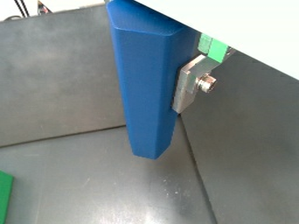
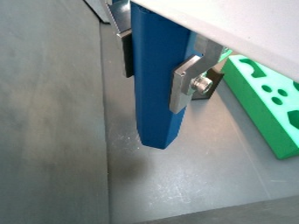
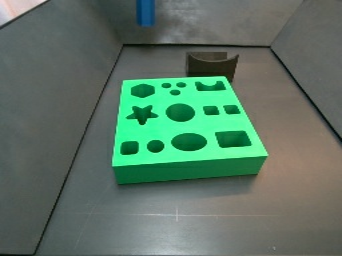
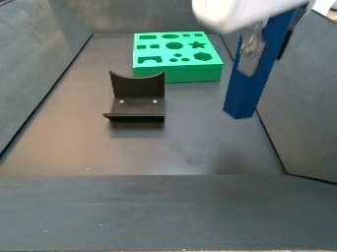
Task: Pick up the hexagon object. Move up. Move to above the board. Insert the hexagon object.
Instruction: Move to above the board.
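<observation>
My gripper [image 2: 155, 74] is shut on the hexagon object [image 2: 158, 87], a tall blue peg that hangs upright between the fingers [image 2: 187, 83]. In a side view the gripper [image 4: 257, 39] holds the peg [image 4: 247, 74] above the grey floor, to the right of the board [image 4: 175, 54] and apart from it. The board is a thick green block with star, hexagon, circle and square holes [image 3: 187, 125]. In the other side view only the peg's lower end [image 3: 146, 10] shows, beyond the board's far edge. The peg [image 1: 146, 79] and one finger [image 1: 193, 83] show in a wrist view.
A dark fixture with a curved cut-out [image 4: 134, 98] stands on the floor near the board's end [image 3: 211, 63]. Grey walls [image 3: 67, 90] slope up around the floor on all sides. The board's edge [image 2: 263, 101] lies well apart from the peg in a wrist view.
</observation>
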Robot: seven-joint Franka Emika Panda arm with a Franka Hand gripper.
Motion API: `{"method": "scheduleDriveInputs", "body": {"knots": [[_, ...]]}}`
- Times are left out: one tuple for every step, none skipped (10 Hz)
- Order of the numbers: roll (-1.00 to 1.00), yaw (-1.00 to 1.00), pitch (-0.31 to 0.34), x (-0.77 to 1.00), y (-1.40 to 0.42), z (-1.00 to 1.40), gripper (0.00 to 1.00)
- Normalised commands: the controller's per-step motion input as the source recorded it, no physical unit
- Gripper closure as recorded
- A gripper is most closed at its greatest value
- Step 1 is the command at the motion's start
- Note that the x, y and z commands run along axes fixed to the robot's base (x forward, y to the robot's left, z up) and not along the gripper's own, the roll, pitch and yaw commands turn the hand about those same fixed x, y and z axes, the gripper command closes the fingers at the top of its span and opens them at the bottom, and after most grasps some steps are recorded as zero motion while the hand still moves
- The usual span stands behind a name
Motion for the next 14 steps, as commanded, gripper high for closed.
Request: {"method": "scheduleDriveInputs", "body": {"knots": [[0.03,0.02,0.116,-0.02,0.06,1.0,1.0],[0.03,0.01,0.111,-0.01,0.05,0.95,1.0],[0.03,0.01,0.107,-0.01,0.03,0.82,1.0],[0.03,0.01,0.104,-0.01,0.02,0.63,1.0],[0.04,0.01,0.103,-0.01,0.02,0.49,1.0],[0.04,0.01,0.1,-0.01,0.01,0.35,1.0],[0.04,0.01,0.097,0.0,0.0,0.21,1.0],[0.18,-1.0,0.045,0.16,-1.0,0.15,1.0],[0.19,-1.0,0.04,0.16,-1.0,0.15,1.0],[0.2,-1.0,0.022,0.15,-1.0,0.16,1.0],[0.17,-1.0,0.0,0.14,-1.0,0.15,1.0],[0.17,-1.0,0.003,0.15,-1.0,0.15,1.0],[0.17,-1.0,0.007,0.15,-1.0,0.15,1.0],[0.15,-1.0,0.006,0.14,-1.0,0.16,1.0]]}}
